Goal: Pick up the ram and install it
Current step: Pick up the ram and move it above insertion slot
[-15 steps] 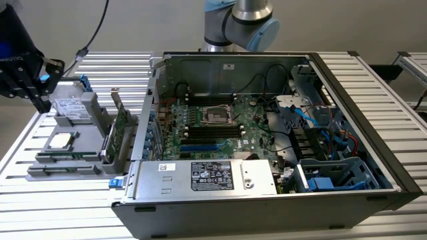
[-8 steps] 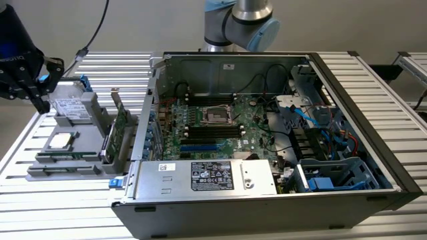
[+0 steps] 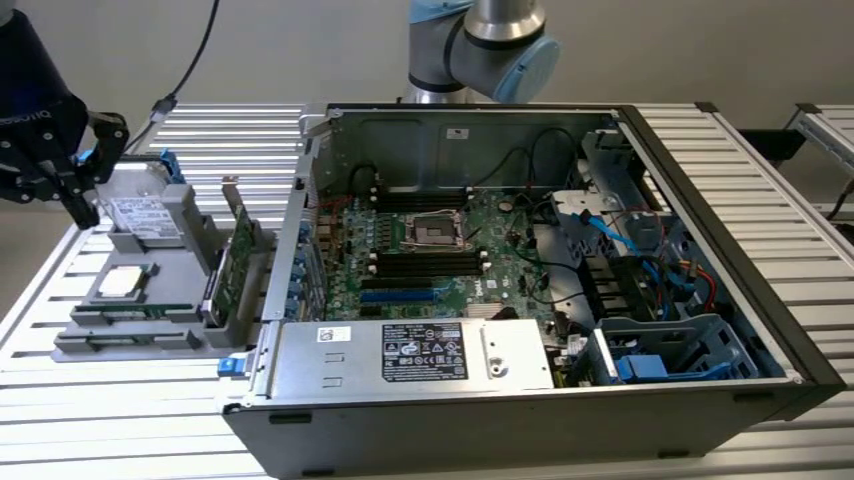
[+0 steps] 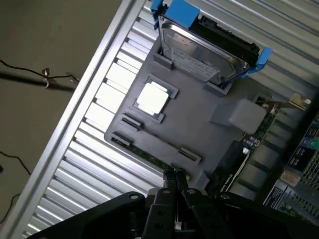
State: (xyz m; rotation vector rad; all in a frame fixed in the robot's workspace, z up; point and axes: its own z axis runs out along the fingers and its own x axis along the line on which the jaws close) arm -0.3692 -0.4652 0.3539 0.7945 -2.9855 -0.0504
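**Gripper (image 3: pixel 80 205) clenched, ram still in its tray**

At the exterior view's left I see the fingers pressed together on nothing, hanging over the grey tray (image 3: pixel 80 348). The ram (image 3: pixel 134 312) stands on its long edge in a slot near the tray's front edge. In the wrist view, the fingertips (image 4: pixel 175 175) are near one end of it. Further right stands the open computer case (image 3: pixel 534 400).
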